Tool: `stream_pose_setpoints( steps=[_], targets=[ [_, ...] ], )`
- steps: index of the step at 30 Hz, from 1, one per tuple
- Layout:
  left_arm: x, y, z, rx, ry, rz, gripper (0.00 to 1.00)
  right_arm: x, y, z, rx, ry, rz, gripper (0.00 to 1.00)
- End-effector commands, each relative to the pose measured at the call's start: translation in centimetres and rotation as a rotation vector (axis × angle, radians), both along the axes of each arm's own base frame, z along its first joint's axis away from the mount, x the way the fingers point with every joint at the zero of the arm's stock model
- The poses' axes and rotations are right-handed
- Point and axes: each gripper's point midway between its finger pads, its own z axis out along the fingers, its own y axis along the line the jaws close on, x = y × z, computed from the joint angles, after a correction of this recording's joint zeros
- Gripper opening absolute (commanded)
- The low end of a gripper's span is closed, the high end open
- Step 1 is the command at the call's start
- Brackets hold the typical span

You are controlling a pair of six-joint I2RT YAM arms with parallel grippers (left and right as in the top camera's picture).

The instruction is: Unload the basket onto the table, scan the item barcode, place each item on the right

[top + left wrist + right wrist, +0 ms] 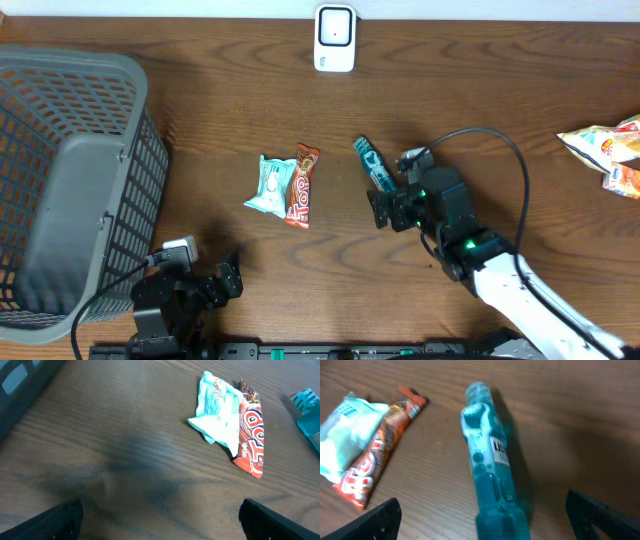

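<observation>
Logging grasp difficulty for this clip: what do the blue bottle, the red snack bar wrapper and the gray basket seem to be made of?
The blue bottle looks like translucent glossy plastic holding blue liquid, judging by its see-through body and soft highlights. The red snack bar wrapper is thin glossy film, probably plastic, with a crimped end and shiny print. The gray basket seems matte moulded plastic, given its even grid walls.

Even soft light, right wrist view blurred

On the wooden table point(230, 100), a grey plastic basket point(140, 190) sits at the left edge, a pale teal packet point(270, 186) lies mid-table touching a red-brown bar point(302, 185), and orange-and-white snack bags point(610, 155) poke in at the far right.
</observation>
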Motion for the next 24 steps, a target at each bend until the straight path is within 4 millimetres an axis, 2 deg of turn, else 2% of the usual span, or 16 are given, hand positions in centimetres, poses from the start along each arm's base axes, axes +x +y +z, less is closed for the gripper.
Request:
stream_pose_setpoints(
  steps=[1, 7, 10, 14, 16, 19, 21, 24],
  targets=[
    [-1.1, 0.0, -1.5, -0.008, 0.072, 0.005, 0.98, -0.5, 0.1, -1.9, 0.0, 0.025, 0.002, 0.99],
    [-1.1, 0.0, -1.5, -0.008, 0.072, 0.005, 0.98, -0.4, -0.2, -4.3, -0.062, 0.058, 0.019, 0.99],
    [-1.1, 0.0, -1.5, -0.008, 0.072, 0.005, 0.98, 0.3, -0.2, -5.0, -0.073, 0.048, 0.005, 0.99],
    [-1.1, 0.0, -1.5, -0.008, 0.072, 0.005, 0.98, 0.5, -0.2, -7.2, -0.116, 0.068, 0.028, 0.92],
    [-1.1, 0.0, -1.5, -0.008, 0.072, 0.005, 0.98, 0.4, -0.3, -8.2, -0.125, 0.089, 0.028, 0.87],
    [-1.1, 0.0, -1.5, -0.008, 0.072, 0.005, 0.98, 0.1, -0.9, -9.9, -0.162, 0.127, 0.012, 0.65],
    [-1.1, 0.0, -1.5, -0.008, 0.072, 0.005, 0.98, 0.1, -1.5, -10.6, -0.181, 0.143, -0.017, 0.57],
    [-1.1, 0.0, -1.5, -0.008, 0.072, 0.005, 0.98, 0.4, -1.9, -10.6, -0.184, 0.137, -0.053, 0.5]
  ],
)
